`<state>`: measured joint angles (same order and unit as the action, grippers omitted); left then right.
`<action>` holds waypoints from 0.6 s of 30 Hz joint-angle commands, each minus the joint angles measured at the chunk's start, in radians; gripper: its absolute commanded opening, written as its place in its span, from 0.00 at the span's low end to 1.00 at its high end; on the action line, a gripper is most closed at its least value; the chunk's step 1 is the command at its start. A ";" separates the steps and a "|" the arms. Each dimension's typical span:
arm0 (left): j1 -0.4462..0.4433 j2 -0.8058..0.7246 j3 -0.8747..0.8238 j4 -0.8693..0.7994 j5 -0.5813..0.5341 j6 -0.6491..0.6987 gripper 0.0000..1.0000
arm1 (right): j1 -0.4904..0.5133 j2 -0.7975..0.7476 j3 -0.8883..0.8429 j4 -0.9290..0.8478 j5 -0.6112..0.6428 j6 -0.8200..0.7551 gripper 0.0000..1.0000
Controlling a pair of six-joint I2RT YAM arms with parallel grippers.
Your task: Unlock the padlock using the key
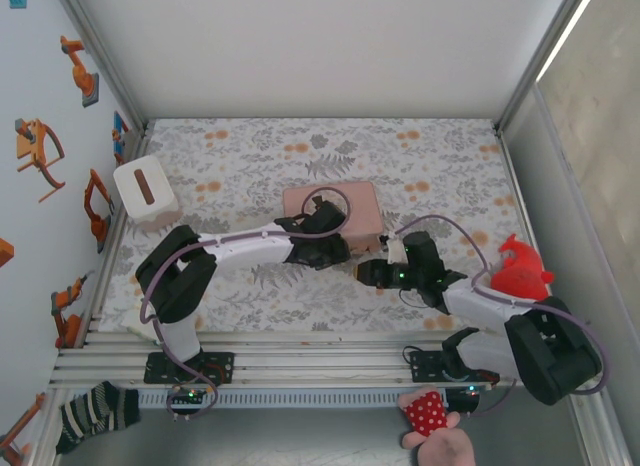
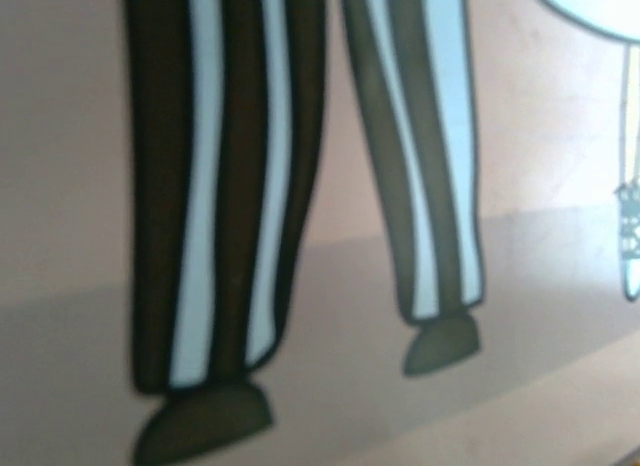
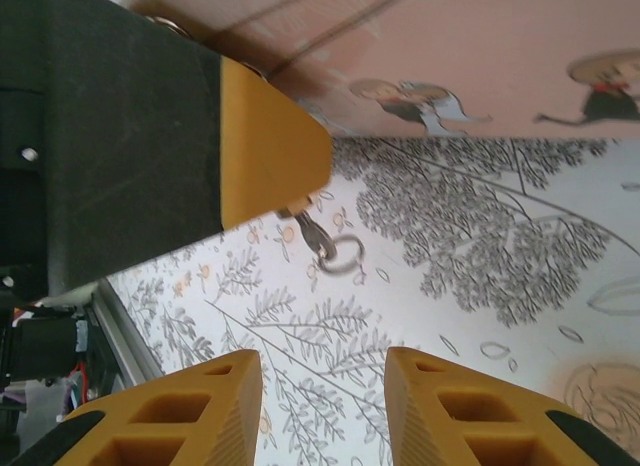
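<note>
The pink box (image 1: 352,208) with cartoon figures lies mid-table. My left gripper (image 1: 325,236) sits at its front edge, and its camera is pressed close to the box's print (image 2: 540,286). In the right wrist view one left finger (image 3: 270,146), black with a yellow tip, hangs over the cloth. A small key (image 3: 318,236) with a wire ring (image 3: 350,256) sticks out from under that tip. The padlock itself is hidden behind the finger. My right gripper (image 1: 362,271) (image 3: 322,386) points at the key from a short way off, open with nothing between its fingers.
A white tissue box (image 1: 146,191) stands at the left wall and a red toy (image 1: 520,268) at the right wall. A striped sock (image 1: 95,411) and a red dotted toy (image 1: 427,413) lie off the table's near edge. Walls enclose the floral cloth (image 1: 250,156).
</note>
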<state>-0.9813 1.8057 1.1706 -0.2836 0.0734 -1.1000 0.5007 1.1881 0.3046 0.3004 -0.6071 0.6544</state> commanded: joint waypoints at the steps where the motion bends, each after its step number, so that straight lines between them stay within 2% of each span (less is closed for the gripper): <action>1: 0.009 -0.050 0.059 0.059 0.091 -0.030 0.17 | 0.008 0.022 -0.015 0.146 -0.028 -0.025 0.37; 11: 0.026 -0.037 0.081 0.063 0.150 -0.051 0.17 | 0.021 0.108 -0.047 0.276 -0.015 -0.078 0.35; 18: 0.030 -0.037 0.092 0.047 0.152 -0.047 0.17 | 0.024 0.145 -0.056 0.350 -0.003 -0.111 0.30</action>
<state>-0.9543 1.8057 1.2045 -0.2832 0.1867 -1.1412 0.5186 1.3247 0.2531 0.5751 -0.6128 0.5842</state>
